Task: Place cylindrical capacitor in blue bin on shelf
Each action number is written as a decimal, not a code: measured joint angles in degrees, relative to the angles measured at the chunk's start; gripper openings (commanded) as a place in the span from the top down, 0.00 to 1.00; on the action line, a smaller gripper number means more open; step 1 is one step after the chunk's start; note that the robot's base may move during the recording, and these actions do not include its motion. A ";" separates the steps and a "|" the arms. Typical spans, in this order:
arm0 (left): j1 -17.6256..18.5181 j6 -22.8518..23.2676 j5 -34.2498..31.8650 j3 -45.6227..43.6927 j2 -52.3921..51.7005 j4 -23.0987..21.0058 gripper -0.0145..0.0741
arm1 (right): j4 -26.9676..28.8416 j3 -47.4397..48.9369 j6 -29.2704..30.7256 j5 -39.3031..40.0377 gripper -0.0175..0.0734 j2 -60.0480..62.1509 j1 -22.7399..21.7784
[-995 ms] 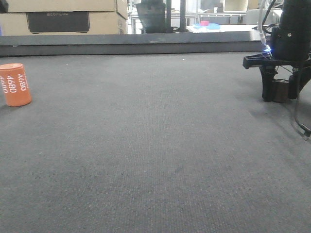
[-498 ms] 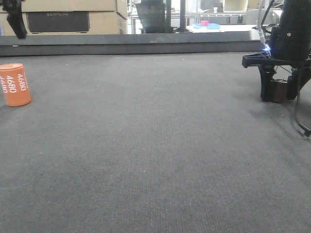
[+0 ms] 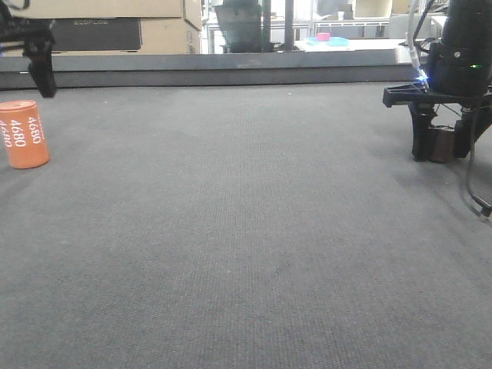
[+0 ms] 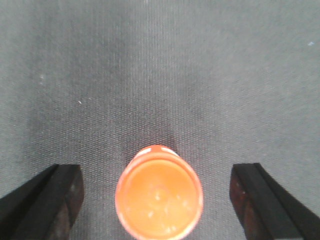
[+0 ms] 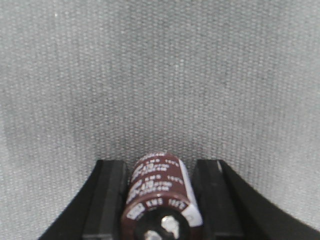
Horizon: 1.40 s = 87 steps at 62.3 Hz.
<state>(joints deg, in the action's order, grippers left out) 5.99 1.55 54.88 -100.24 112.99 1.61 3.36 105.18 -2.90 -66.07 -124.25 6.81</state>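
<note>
Right gripper (image 3: 442, 156) jaws narrow, clamped on small dark brown cylindrical capacitor (image 5: 157, 190), low at the grey mat (image 3: 246, 231). Left gripper (image 4: 157, 175) jaws wide above orange "4680" can (image 4: 159, 197). Advice: lift vertically, firm grip, avoid tilt.

Right gripper (image 3: 440, 144) is positioned low, fingers (image 5: 107, 200) directed downward and pressed against both sides of the cylindrical capacitor (image 5: 157, 192). Left gripper (image 4: 157, 192) is pointed straight down, well apart from the right, with jaws spread wide.
</note>
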 measured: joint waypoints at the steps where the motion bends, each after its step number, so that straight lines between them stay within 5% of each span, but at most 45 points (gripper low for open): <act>1: 0.00 0.00 0.00 0.00 0.14 0.00 0.28 | 0.00 0.00 0.00 0.00 0.99 0.00 0.00; 42: 0.00 0.00 1.04 0.00 4.78 0.81 0.30 | 0.05 0.00 0.00 0.00 0.99 0.00 0.00; 49: 0.00 0.00 1.04 0.00 4.78 0.94 0.40 | 0.05 0.00 0.00 0.00 0.99 0.00 0.00; 71: 0.00 0.00 1.04 0.00 4.78 1.02 0.96 | 0.27 0.00 0.00 -0.03 0.99 0.21 0.00; 87: 0.00 0.00 1.16 -0.28 4.78 1.02 0.96 | 0.73 0.00 0.00 0.07 0.99 4.57 0.00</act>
<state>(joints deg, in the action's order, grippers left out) 5.99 1.55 56.04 -100.52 117.77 2.62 4.09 105.18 -2.90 -66.00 -119.69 6.81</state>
